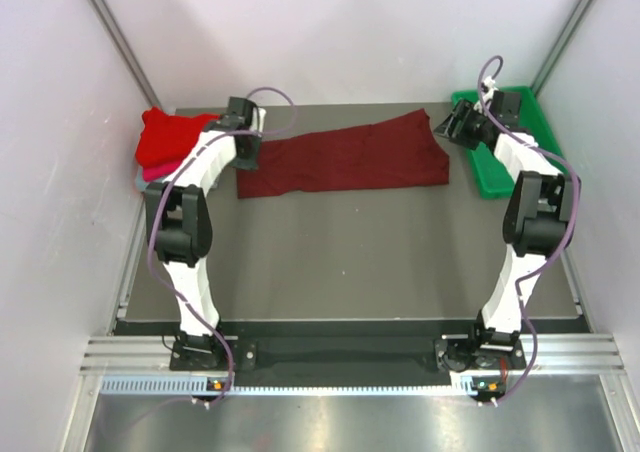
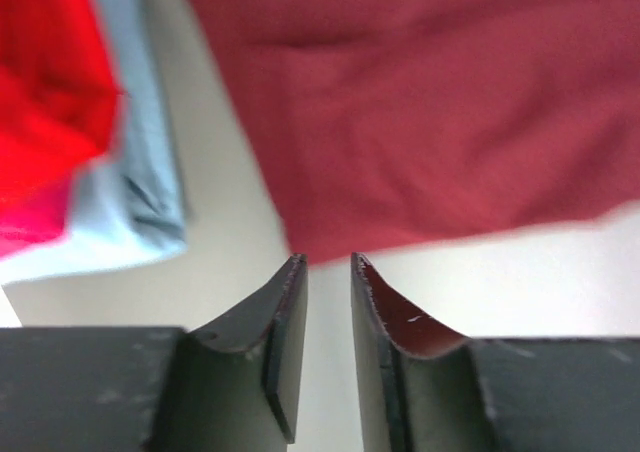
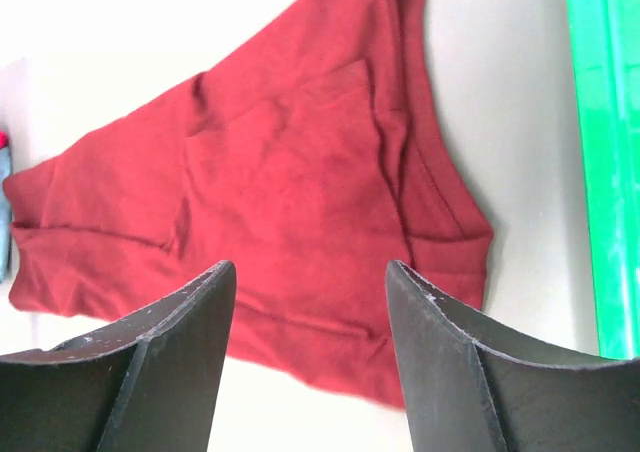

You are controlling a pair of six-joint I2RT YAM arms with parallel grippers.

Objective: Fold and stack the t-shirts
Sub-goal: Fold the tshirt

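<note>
**A:** How do the left fingers (image 2: pixel 285 322) stand?

**B:** Nearly together, with only a narrow slit between them. Pale counter (image 1: pixel 340 262) shows through the slit and nothing is caught in it. The tips point at a corner of the maroon t-shirt (image 2: pixel 440 112), right at its edge. I cannot tell whether they touch the cloth.

**A:** And the right fingers (image 3: pixel 170 342)?

**B:** Spread wide, with nothing in them. They hang over the other end of the same shirt, and in the wrist view its cloth fills the gap between them.

**A:** Where does that shirt lie?

**B:** Flat on the far half of the counter. It is drawn out in a long band from the left arm across to the right arm, broader at the right end, with a few creases along it.

**A:** What sits around it?

**B:** There is a folded pile in the far left corner. The bright red t-shirt (image 2: pixel 50 82) is on top, the pink t-shirt (image 2: pixel 30 227) peeps out below it, and the grey-blue t-shirt (image 2: pixel 140 172) lies under both. A strip of bare counter separates the pile from the maroon cloth. At the far right edge stands a green tray (image 1: pixel 505 172), just beside the shirt's right end, and the right wrist reaches over its near corner.
</note>
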